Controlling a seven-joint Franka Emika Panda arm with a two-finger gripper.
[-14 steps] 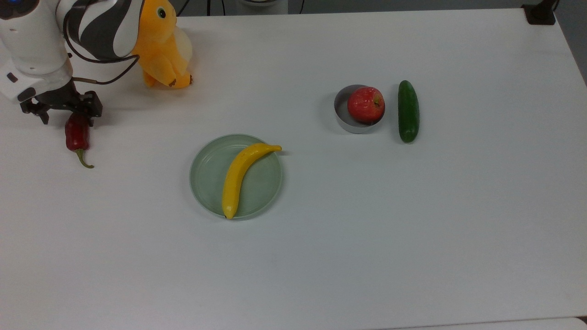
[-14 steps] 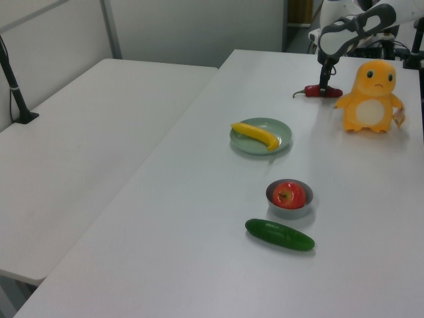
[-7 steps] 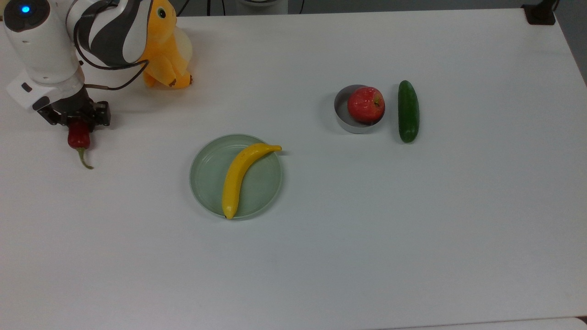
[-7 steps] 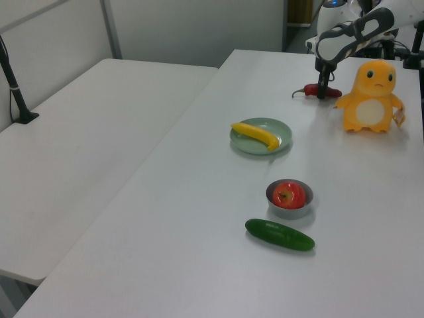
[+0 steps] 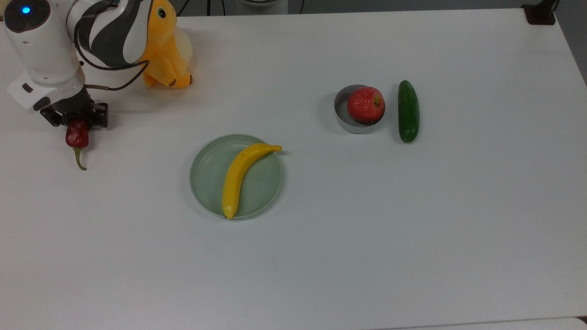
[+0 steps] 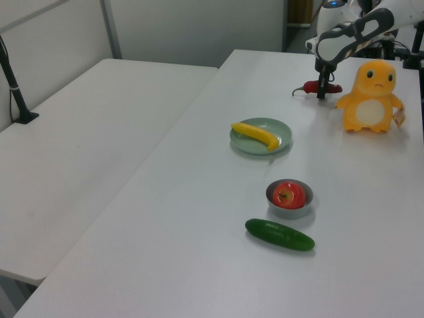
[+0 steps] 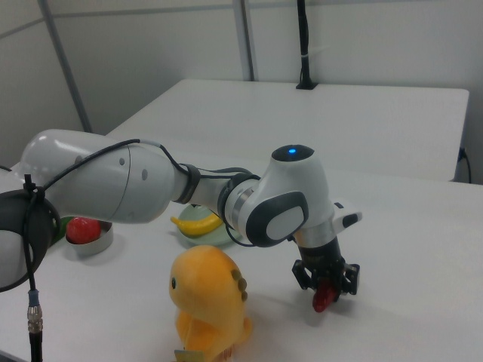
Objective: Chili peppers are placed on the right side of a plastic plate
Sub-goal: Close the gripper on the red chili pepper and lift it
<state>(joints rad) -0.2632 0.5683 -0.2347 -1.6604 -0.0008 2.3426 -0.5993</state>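
Well apart from the plastic plate (image 5: 207, 183), toward the top view's left: gripper (image 5: 76, 122), fingers closed on the chili pepper (image 5: 76, 137), which lies level, stem out to the side. Banana (image 5: 240, 175) occupies the plate. Grasp not yet sure; carry and placement beside the plate remain.

One chili pepper (image 5: 76, 136), one pale green plastic plate (image 5: 208, 183), one banana (image 5: 240, 174), one red apple (image 5: 365, 104), one grey metal ring bowl (image 5: 341, 117), one cucumber (image 5: 407, 111), one orange plush toy (image 5: 164, 48), one gripper (image 5: 75, 120)
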